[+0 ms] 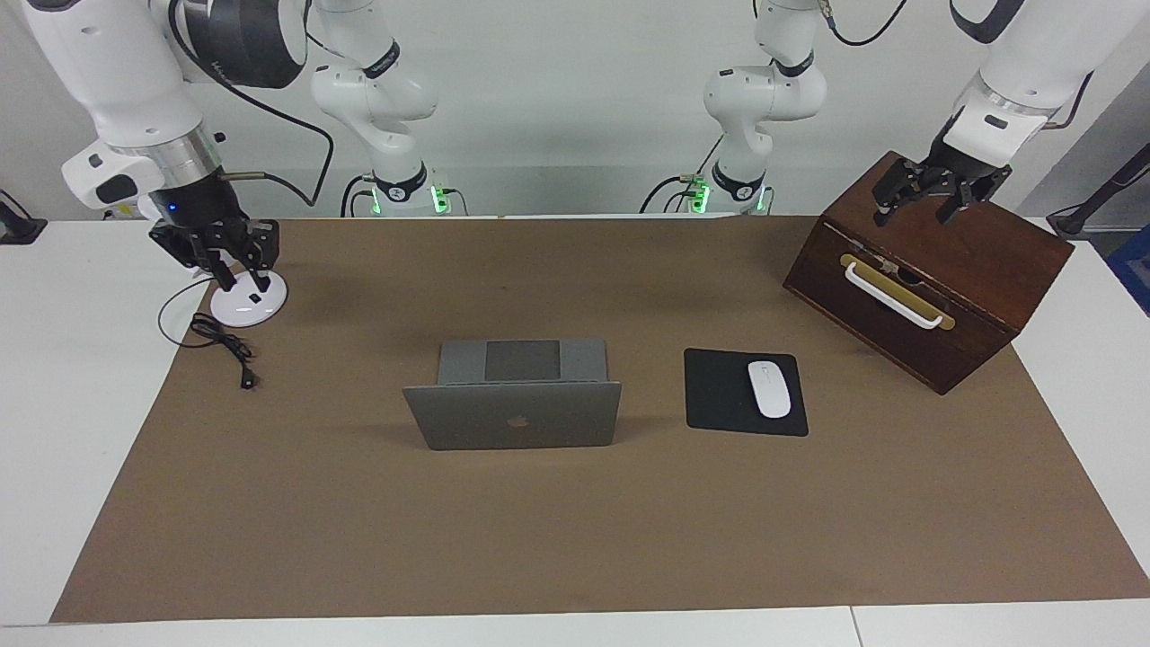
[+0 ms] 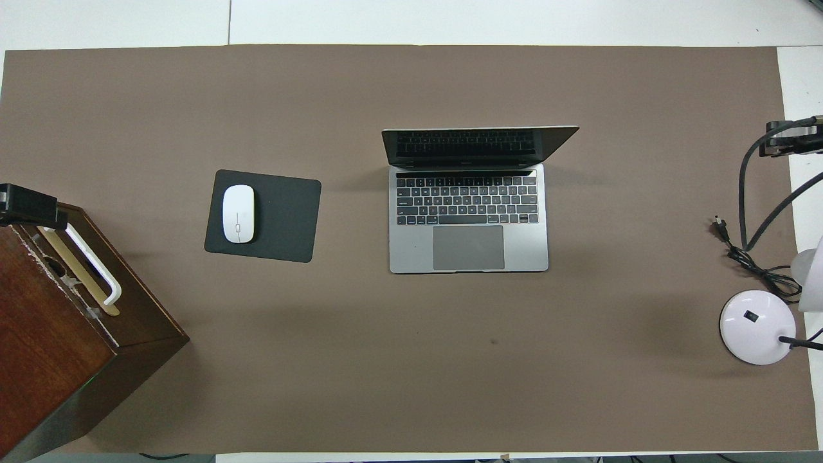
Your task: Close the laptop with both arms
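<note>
I see a silver-grey laptop (image 1: 512,415) with shiny logo, a white mouse (image 1: 769,388) on a black pad (image 1: 719,392), a dark brown box (image 1: 934,279), a brown mat (image 1: 575,530).

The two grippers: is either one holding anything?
No. The right gripper hangs over the mat's right edge, the left gripper over the wooden box; both hold nothing.

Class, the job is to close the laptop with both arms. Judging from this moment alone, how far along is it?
Done: nothing. The laptop stands open at mid-table, lid upright. In hand: nothing. The right gripper, shut and empty, is up over the mat's right edge; the left gripper is over the wooden box. Neither is at the laptop. Left: bring both grippers to the lid and fold it down.
</note>
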`<state>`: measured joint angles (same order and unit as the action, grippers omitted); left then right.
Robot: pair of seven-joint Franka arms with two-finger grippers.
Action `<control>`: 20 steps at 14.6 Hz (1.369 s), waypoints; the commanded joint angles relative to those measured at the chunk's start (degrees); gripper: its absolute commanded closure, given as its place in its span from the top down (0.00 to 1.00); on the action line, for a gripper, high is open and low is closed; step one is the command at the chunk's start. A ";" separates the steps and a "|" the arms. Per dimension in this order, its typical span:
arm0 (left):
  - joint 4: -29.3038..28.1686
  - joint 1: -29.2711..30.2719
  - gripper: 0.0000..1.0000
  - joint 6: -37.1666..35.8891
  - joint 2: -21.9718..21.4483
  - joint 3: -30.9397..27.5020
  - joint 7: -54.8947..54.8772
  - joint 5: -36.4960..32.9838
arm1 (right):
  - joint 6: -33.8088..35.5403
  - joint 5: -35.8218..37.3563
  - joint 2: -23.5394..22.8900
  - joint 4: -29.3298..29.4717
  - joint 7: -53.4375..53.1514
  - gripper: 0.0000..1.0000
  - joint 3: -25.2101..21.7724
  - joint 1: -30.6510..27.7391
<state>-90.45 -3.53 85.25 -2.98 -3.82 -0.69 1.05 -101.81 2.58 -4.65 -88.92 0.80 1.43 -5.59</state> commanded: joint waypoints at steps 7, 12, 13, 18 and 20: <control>-2.27 0.46 0.00 2.91 -1.68 0.22 -0.01 1.84 | 0.82 1.37 -18.35 20.43 1.57 0.00 0.68 -0.21; -13.14 -0.68 0.00 12.99 -6.06 0.65 -0.10 6.68 | 0.21 1.46 -29.17 31.95 -0.53 0.00 0.59 2.23; -17.09 -0.95 0.00 16.41 -7.99 0.74 -0.10 8.52 | 0.03 1.90 -30.84 33.71 -2.10 0.00 0.59 3.29; -34.94 -4.72 0.00 32.76 -16.43 0.83 -0.01 9.68 | 0.21 4.63 -35.34 36.80 -11.42 0.00 0.06 9.88; -39.52 -7.61 0.00 39.18 -18.37 0.83 -0.01 10.03 | 0.03 4.63 -35.78 36.80 -15.03 0.00 -0.64 12.17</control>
<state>-122.85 -8.29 118.05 -16.50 -2.40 -0.71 9.79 -102.35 6.03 -38.86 -54.84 -11.05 1.41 5.05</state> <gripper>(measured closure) 0.991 0.991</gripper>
